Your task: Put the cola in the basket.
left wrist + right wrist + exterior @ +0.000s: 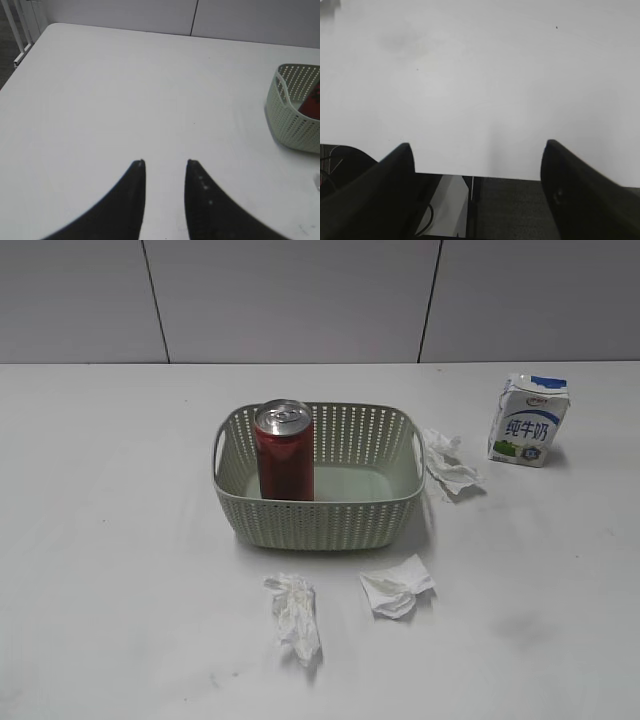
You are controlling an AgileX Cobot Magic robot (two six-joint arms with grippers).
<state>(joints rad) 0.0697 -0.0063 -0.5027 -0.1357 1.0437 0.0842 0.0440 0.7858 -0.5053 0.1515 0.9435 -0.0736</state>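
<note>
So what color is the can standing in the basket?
The can is red with a silver top, inside the pale green basket. The exterior view shows it best.

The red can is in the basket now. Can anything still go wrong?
Probably not much. The cola stands upright inside the basket, but it is tall and slim near the left wall, so a bump to the basket might tip it. Both tools are away and empty: the left tool hangs over bare table and the right tool over the table edge.
</note>
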